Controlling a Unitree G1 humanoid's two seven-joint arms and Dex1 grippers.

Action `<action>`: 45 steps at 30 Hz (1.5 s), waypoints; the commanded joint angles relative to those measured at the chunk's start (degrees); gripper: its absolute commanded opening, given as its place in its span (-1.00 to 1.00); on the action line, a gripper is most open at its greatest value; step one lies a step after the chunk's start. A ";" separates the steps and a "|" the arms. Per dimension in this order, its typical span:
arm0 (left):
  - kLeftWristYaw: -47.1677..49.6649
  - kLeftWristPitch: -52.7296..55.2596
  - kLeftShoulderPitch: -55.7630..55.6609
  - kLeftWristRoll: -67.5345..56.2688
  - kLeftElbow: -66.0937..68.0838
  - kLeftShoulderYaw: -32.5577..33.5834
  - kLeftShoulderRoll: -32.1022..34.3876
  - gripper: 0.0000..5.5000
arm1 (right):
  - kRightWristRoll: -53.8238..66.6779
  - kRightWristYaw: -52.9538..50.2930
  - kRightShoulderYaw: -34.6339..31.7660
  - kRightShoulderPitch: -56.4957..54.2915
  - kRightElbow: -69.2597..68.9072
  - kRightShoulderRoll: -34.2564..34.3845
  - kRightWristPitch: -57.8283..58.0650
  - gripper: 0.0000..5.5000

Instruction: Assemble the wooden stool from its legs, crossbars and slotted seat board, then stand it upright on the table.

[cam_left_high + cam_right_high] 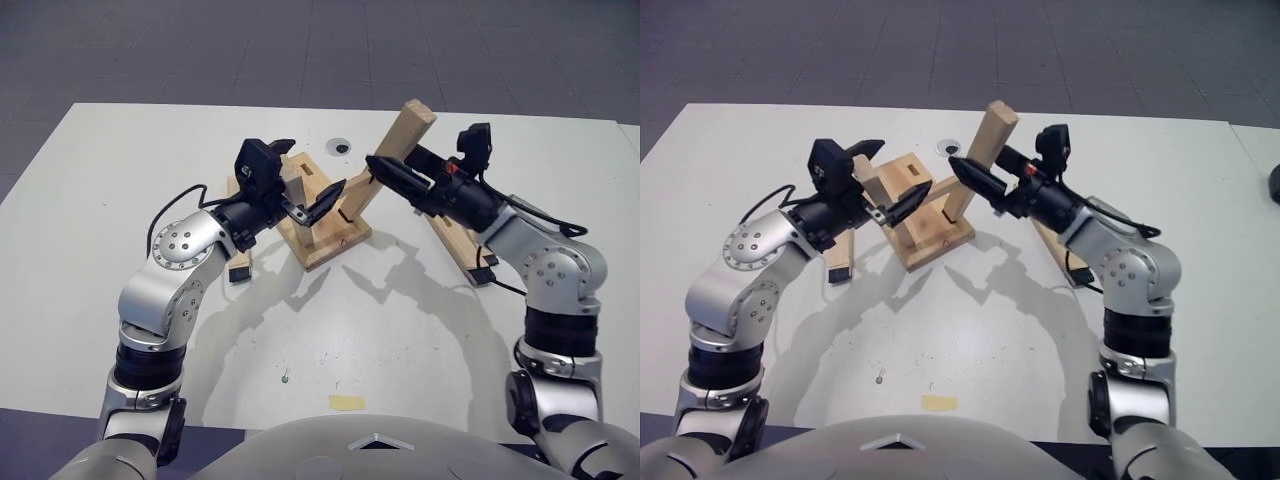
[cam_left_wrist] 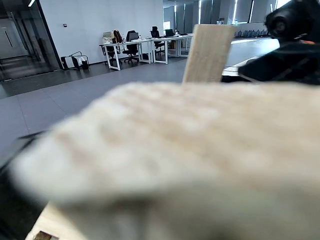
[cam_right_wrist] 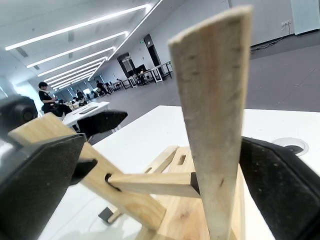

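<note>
The slotted seat board lies flat on the white table. One wooden leg rises tilted from its far side, and my right gripper is open around that leg, whose plank stands between the two black fingers. A crossbar joins it to a second, slanted leg. My left gripper is at that second leg over the board's left side and is open around it; blurred wood lies right before the left wrist camera.
More wooden parts lie on the table under my right forearm. A short piece with a dark end rests under my left arm. A round cable hole is behind the board, and yellow tape sits near the front edge.
</note>
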 commanded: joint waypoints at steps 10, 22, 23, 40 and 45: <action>-0.43 1.58 -0.84 -4.34 -0.55 7.88 1.89 0.96 | 9.68 -4.34 -9.16 -16.09 5.99 4.74 -1.73 0.95; 10.01 7.09 -11.99 -26.15 -4.98 19.37 -0.51 0.96 | 2.01 -12.67 -2.67 -26.11 18.50 10.77 -7.31 0.95; 10.45 6.85 -11.29 -25.37 -4.26 19.04 -0.44 0.96 | -0.33 -12.32 0.97 -22.35 17.99 11.57 -6.62 0.95; 17.34 0.57 -8.40 -16.69 6.13 23.44 -0.66 0.96 | 8.74 -19.98 -11.06 -24.34 9.12 16.66 -11.82 0.95; 18.20 2.89 -2.69 -9.08 6.32 21.06 4.65 0.96 | 10.82 -23.35 -17.69 -24.22 8.82 12.14 -13.36 0.95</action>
